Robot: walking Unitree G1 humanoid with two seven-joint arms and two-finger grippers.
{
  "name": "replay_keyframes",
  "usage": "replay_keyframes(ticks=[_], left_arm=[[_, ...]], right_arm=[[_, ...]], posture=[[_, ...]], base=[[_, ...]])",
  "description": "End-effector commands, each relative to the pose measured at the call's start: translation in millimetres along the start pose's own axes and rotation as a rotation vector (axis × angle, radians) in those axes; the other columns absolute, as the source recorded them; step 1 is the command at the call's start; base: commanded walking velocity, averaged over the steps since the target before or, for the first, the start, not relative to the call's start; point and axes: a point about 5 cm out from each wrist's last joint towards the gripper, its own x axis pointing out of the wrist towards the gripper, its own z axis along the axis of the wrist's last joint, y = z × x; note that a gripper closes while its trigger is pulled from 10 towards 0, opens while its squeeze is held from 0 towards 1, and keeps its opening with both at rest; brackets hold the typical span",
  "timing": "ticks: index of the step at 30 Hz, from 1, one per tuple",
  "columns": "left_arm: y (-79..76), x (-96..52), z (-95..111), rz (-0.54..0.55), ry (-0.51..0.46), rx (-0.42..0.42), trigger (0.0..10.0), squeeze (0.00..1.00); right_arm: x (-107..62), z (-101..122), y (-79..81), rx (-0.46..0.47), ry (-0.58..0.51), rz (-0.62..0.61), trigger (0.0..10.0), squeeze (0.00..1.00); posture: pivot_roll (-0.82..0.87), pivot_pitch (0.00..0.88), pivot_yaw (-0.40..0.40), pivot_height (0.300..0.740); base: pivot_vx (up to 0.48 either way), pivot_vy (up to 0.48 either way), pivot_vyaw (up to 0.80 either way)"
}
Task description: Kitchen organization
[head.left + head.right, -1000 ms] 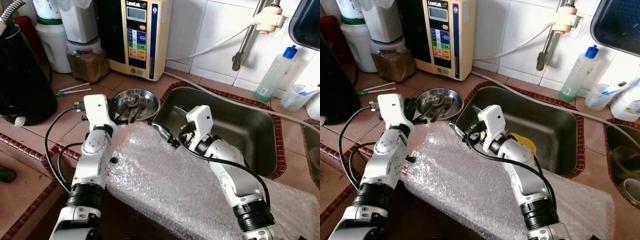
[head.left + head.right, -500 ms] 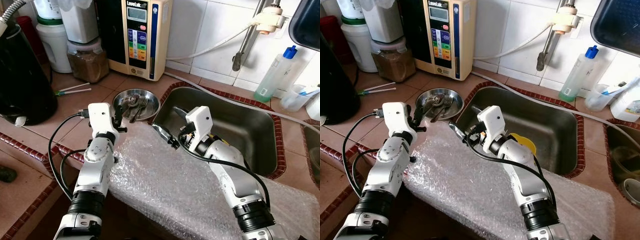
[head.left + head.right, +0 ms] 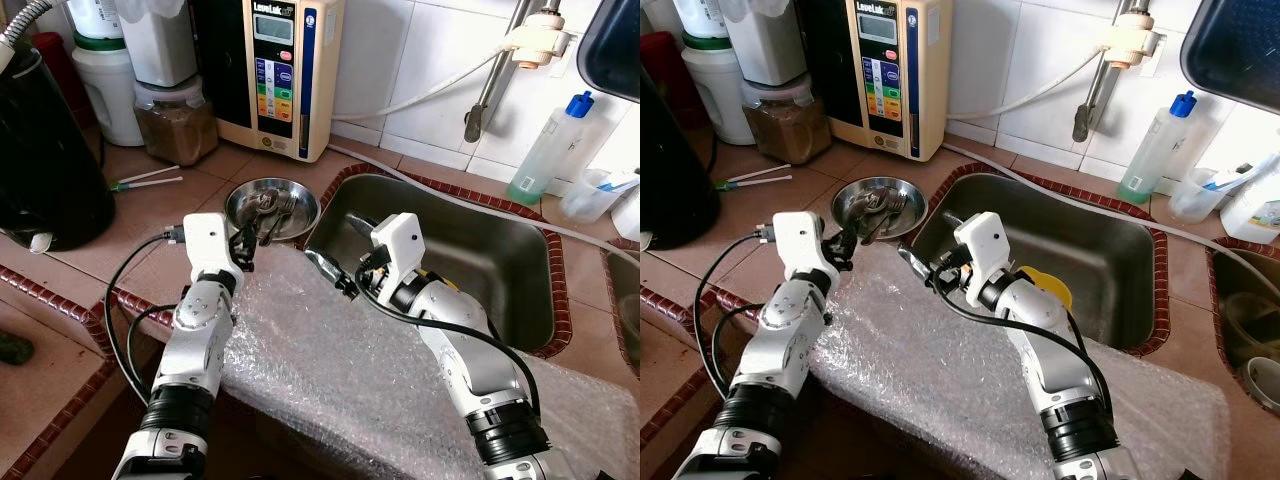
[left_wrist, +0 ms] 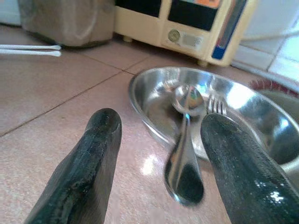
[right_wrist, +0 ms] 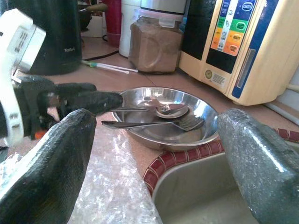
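A shallow steel bowl (image 3: 272,205) sits on the tiled counter beside the sink, holding a spoon (image 4: 184,154) and a fork (image 4: 216,105). My left gripper (image 3: 246,245) is open just short of the bowl's near rim, pointing at it. In the left wrist view the spoon's handle sticks out over the rim into the gap between the fingers, untouched. My right gripper (image 3: 335,277) hovers open at the sink's near left corner, above the edge of the bubble wrap (image 3: 350,370), facing the bowl with nothing between its fingers.
The steel sink (image 3: 500,290) lies to the right with a yellow item (image 3: 1045,285) in it. Behind the bowl stand a cream water machine (image 3: 280,70), a brown-filled jar (image 3: 175,120) and a black kettle (image 3: 45,150). A soap bottle (image 3: 548,150) stands behind the sink.
My left gripper has come down from beside the bowl to just before its near rim, still with nothing held. The right arm has stayed put.
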Motion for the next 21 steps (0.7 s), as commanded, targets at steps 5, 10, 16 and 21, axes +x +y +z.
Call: replay_keyframes(ticks=[5,10,16,21], left_arm=[[-2.3,9.3,5,0.005,0.007,-0.016,10.0,1.00],[-3.5,14.9,2,0.002,0.040,-0.040,10.0,0.04],[-6.5,16.3,-3,-0.008,0.071,-0.072,10.0,0.00],[-7.3,17.0,-4,-0.012,0.078,-0.088,0.0,0.00]], right_arm=[[-2.0,-3,-0.2,-0.003,0.012,-0.008,10.0,0.00],[-1.5,-3,0.7,-0.006,0.012,-0.003,10.0,0.00],[-2.5,-3,0.1,-0.008,0.013,-0.008,10.0,0.00],[-2.6,-3,0.4,-0.008,0.013,-0.009,10.0,0.00]], posture=[[0.03,0.000,-0.042,0.740],[0.03,0.000,-0.042,0.740],[0.03,0.000,-0.038,0.740],[0.03,0.000,-0.038,0.740]], base=[[0.000,0.000,0.00],[0.000,0.000,0.00],[0.000,0.000,0.00],[0.000,0.000,0.00]])
